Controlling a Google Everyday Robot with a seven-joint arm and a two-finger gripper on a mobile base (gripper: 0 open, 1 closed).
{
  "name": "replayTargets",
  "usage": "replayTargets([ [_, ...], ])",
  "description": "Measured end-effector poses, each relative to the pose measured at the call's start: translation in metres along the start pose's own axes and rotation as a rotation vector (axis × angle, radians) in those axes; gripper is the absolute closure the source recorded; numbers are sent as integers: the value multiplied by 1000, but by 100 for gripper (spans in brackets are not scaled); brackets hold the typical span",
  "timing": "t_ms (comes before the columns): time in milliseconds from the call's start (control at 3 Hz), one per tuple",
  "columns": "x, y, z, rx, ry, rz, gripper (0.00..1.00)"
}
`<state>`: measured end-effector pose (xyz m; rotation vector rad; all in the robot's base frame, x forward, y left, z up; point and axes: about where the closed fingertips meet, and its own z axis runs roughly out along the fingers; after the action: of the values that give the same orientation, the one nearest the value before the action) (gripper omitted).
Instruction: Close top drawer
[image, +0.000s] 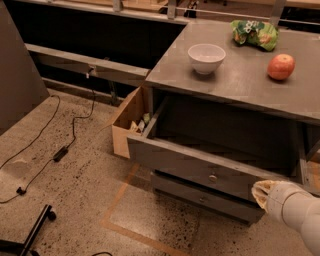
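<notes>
The top drawer (180, 162) of the grey cabinet is pulled well out, and its deep box looks bare inside. Its tall front panel has a small round metal knob (213, 177) at centre. My gripper (261, 192), at the end of a white arm coming in from the lower right corner, is at the right end of the drawer's front panel and seems to touch it. A shorter-fronted drawer (202, 199) sits just below, nearly closed.
On the cabinet top (240, 85) stand a white bowl (206, 57), a red apple (280, 66) and a green snack bag (255, 32). A cardboard box (127, 122) sits on the floor left of the cabinet. Cables (60, 150) and a chair leg (35, 232) lie on the floor at left.
</notes>
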<state>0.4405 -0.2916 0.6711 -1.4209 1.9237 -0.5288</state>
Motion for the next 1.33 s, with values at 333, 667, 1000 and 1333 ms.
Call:
replayTargets([
  [333, 6, -19, 14, 50, -11, -72, 100],
  [667, 6, -21, 15, 55, -12, -79, 100],
  [1000, 7, -35, 45, 86, -31, -145, 100],
  [1333, 6, -34, 45, 87, -31, -148, 100],
])
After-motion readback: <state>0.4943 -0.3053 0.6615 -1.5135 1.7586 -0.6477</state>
